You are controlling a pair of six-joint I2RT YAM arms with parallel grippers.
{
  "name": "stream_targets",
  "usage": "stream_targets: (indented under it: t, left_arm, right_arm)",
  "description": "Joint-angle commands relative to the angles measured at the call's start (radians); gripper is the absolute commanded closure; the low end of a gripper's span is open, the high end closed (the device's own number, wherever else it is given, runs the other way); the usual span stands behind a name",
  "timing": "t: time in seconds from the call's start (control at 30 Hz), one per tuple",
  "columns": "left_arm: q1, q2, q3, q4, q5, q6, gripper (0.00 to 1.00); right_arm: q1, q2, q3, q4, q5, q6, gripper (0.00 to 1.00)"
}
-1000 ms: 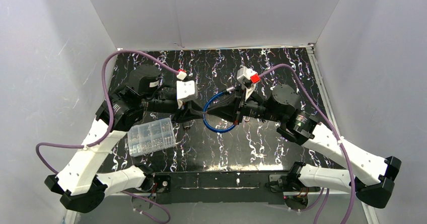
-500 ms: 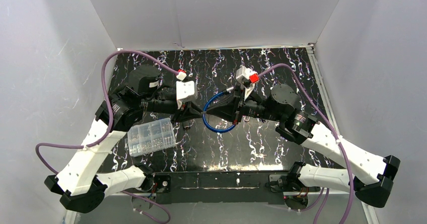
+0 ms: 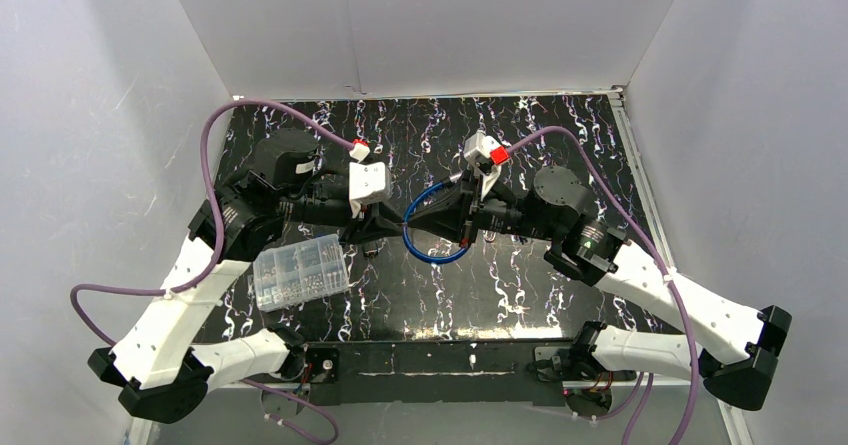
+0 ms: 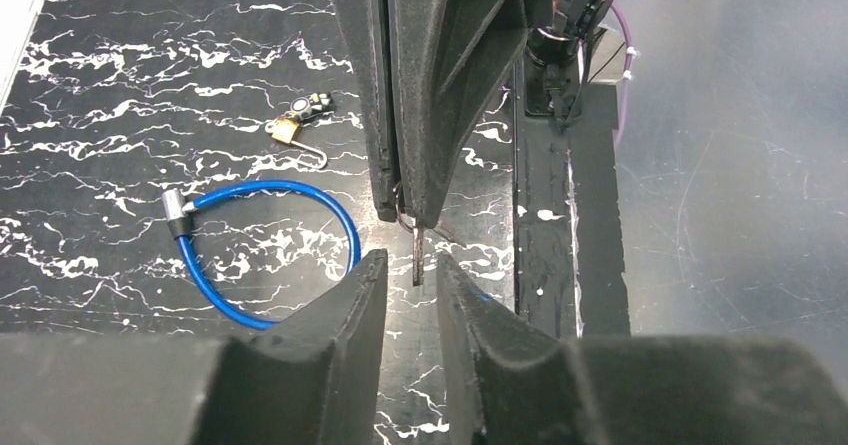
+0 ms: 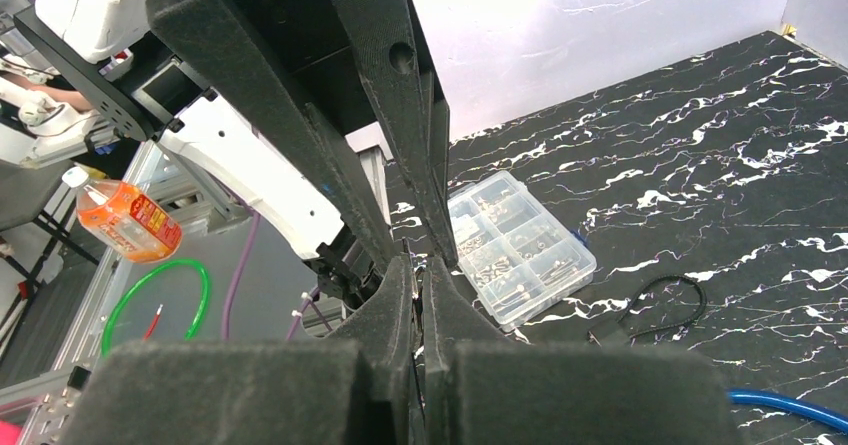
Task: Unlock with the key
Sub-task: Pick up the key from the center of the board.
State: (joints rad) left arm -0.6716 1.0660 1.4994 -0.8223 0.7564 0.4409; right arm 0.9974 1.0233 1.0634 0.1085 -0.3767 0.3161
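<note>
My right gripper is shut on a thin metal key, held above the table; its blade points at my left gripper. The left gripper's jaws stand slightly apart, with the key's tip just at the gap between the fingertips, touching neither. In the top view the two grippers meet tip to tip, left gripper and right gripper, over a blue cable lock. The blue cable lock lies in a loop on the table, and a small brass padlock lies beyond it.
A clear plastic parts box sits on the black marbled table by my left arm. A black cable loop lies on the table. White walls close in three sides. An orange bottle and a green loop are off the table.
The right arm has edged a little to the left, bringing the key closer to the left gripper's tips. The left arm has barely moved.
</note>
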Motion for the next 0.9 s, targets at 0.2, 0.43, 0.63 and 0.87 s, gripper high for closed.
stream_targets:
  t: [0.2, 0.43, 0.63, 0.87]
  left_arm:
    - [-0.004, 0.000, 0.028, 0.007, -0.040, 0.005, 0.98]
    - [-0.003, 0.006, 0.065, -0.036, -0.091, 0.079, 1.00]
    - [-0.004, 0.043, 0.127, -0.203, -0.096, 0.242, 1.00]
    - [-0.091, 0.121, 0.248, -0.544, -0.289, 0.529, 1.00]
  right_arm:
    - [0.009, 0.003, 0.029, 0.063, -0.044, 0.005, 0.97]
    - [0.009, -0.050, 0.032, -0.043, -0.012, -0.028, 0.46]
    - [0.008, -0.121, 0.084, -0.185, 0.090, -0.140, 0.34]
    - [0.003, -0.146, 0.122, -0.263, 0.180, -0.237, 0.34]
